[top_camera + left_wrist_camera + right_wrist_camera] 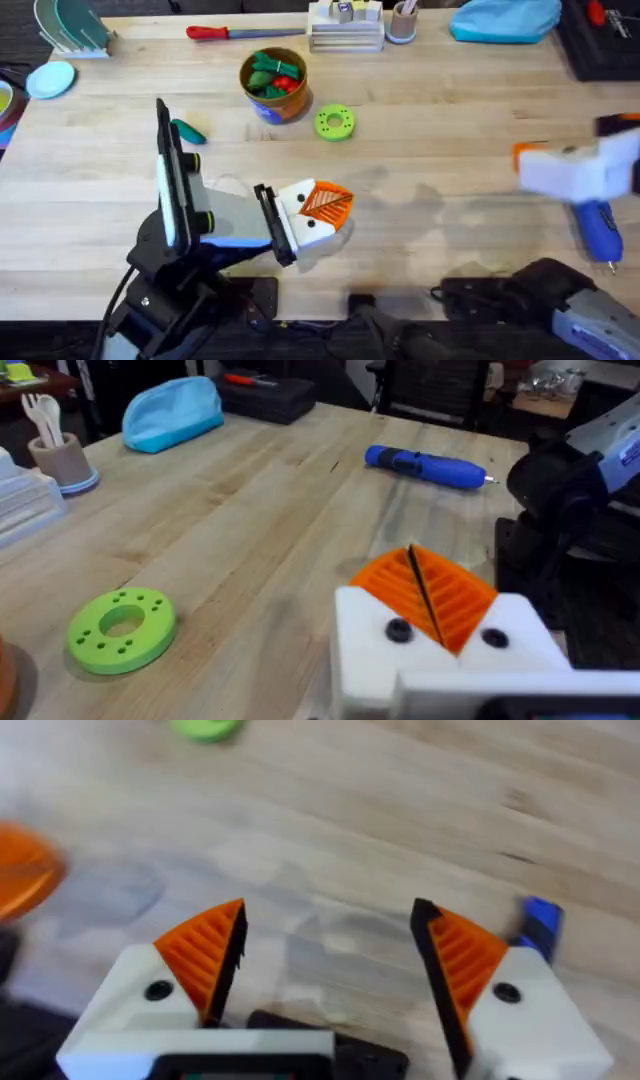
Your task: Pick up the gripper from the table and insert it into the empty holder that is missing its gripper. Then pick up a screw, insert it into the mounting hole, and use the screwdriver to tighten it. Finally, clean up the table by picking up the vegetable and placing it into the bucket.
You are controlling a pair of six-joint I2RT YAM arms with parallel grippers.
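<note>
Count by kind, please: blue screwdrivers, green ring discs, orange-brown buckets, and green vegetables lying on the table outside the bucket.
blue screwdriver: 1
green ring disc: 1
orange-brown bucket: 1
green vegetable outside the bucket: 1
Total: 4

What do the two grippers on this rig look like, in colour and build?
Both have white angular finger blocks tipped with orange ribbed pads and a dark screw head on each block. See the left gripper and right gripper. The arm bodies behind them are black.
</note>
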